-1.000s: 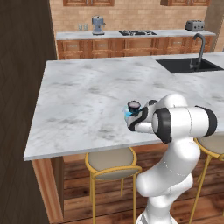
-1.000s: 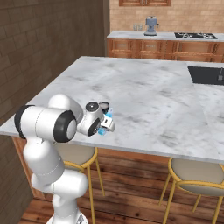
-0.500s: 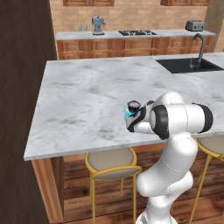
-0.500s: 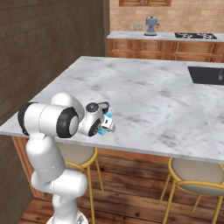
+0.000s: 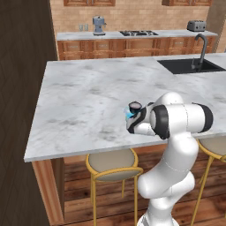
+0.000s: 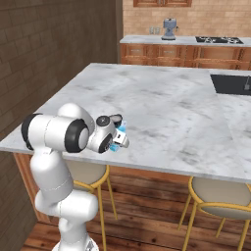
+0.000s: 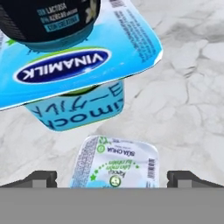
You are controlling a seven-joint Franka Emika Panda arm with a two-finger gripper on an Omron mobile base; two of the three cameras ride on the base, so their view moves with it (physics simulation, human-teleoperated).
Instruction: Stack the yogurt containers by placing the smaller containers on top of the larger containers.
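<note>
Jaws spread wide, nothing pinched; gripper (image 7: 112, 177) low over the small cup (image 7: 116, 162), one dark fingertip (image 7: 41, 178) at each lower corner of the hand view, cup lying between them with its printed foil lid facing the camera. Cup's lower edge cut off by the view's bottom; whether the tips touch it, cannot tell.

Just beyond the cup, blue tub (image 7: 74, 107) upright on the marble counter (image 7: 192, 100), its wide lid reading "VINAMILK" upside down. Dark cup (image 7: 48, 22) resting on that lid, upper part cropped by the top edge. Tub's left lid corner also cut off.

From the base cameras, most of the stack masked by the wrist: from the left, merely a sliver of the tub (image 5: 129, 114) with the dark cup (image 5: 134, 106) above it; from the right, the dark cup (image 6: 116, 118) over a strip of blue (image 6: 120, 131). Small cup mostly hidden there, only a bit of blue showing below the gripper from the right. Stack near the counter's front edge.

Arm (image 5: 176, 121) folded low, forearm roughly level with the counter, hand pointing toward the containers from the front edge. Stool (image 5: 112, 163) tucked under the counter beside the base.
</note>
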